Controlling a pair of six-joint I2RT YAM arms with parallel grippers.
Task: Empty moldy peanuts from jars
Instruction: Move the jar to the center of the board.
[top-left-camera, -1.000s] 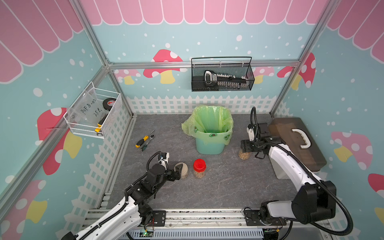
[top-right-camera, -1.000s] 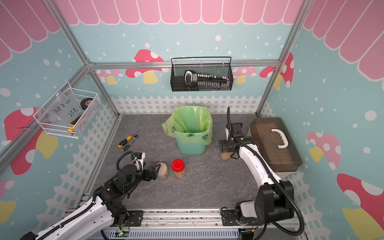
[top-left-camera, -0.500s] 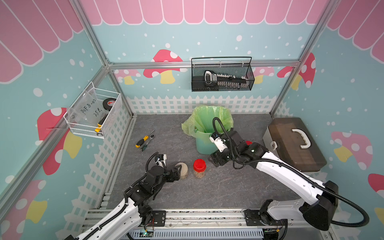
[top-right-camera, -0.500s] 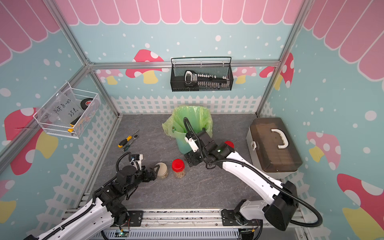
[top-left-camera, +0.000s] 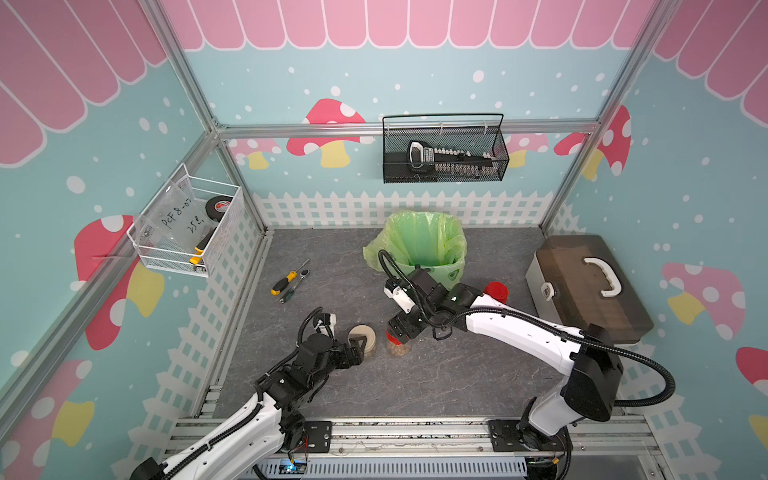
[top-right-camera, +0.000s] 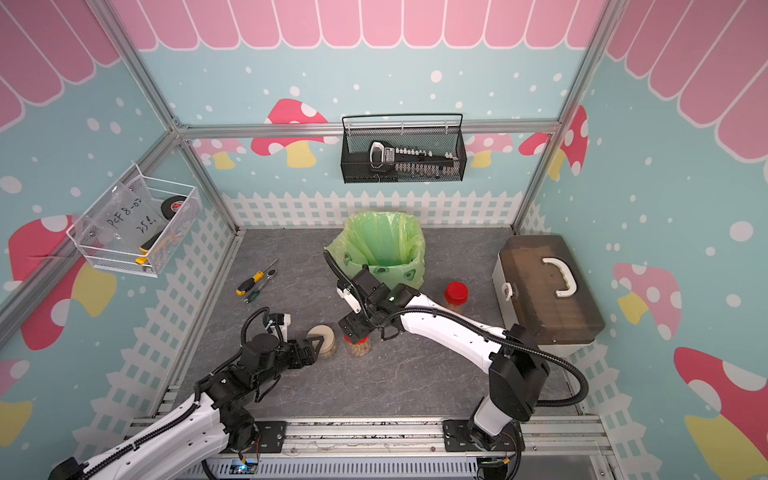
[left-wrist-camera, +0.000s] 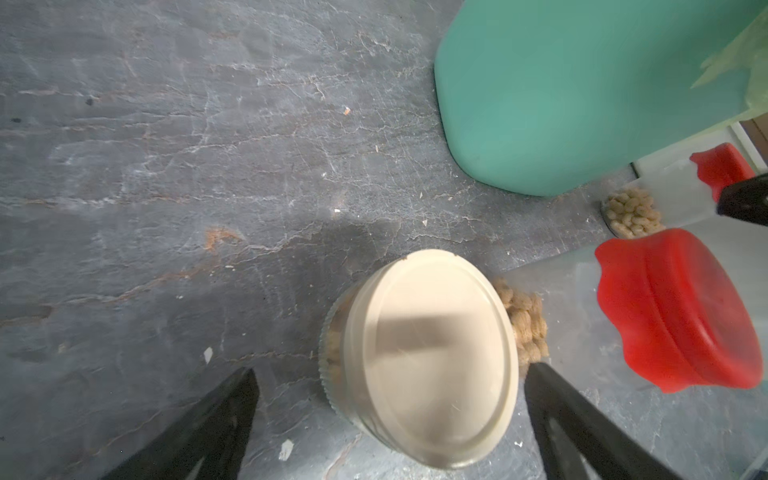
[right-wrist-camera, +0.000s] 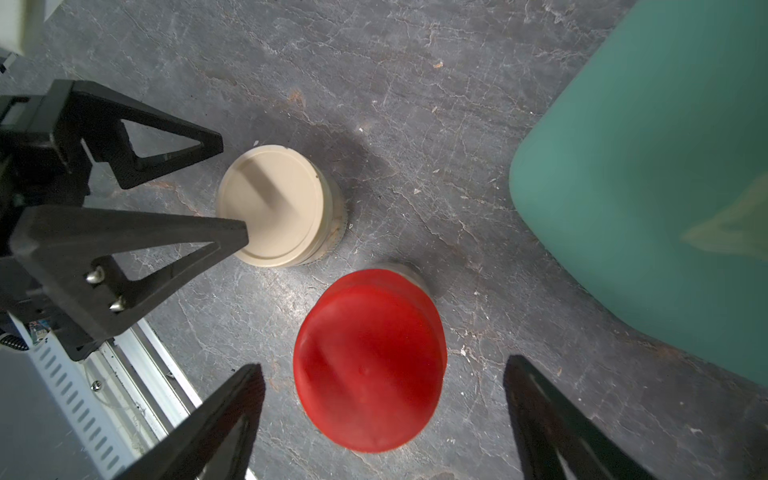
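Observation:
Three jars of moldy peanuts (left-wrist-camera: 525, 328) stand on the grey floor. My left gripper (left-wrist-camera: 392, 370) is open, its jaws either side of the beige-lidded jar (top-left-camera: 362, 337) without touching it. The right gripper (right-wrist-camera: 383, 363) hangs open just above a red-lidded jar (right-wrist-camera: 370, 357), which it mostly hides in both top views; peanuts (top-left-camera: 399, 352) show below it. The other red-lidded jar (top-left-camera: 495, 291) stands alone between the bin and the toolbox.
A teal bin (left-wrist-camera: 561, 104) lined with a green bag (top-left-camera: 415, 237) stands behind the jars. A brown toolbox (top-left-camera: 586, 286) sits at the right, a screwdriver and a ratchet wrench lie at the left. Wire baskets (top-left-camera: 444, 149) hang on the walls.
The right arm has left the red-lidded jar by the toolbox and swung left and forward to hang over the front red-lidded jar, jaws closing. The left gripper has stayed at the beige-lidded jar.

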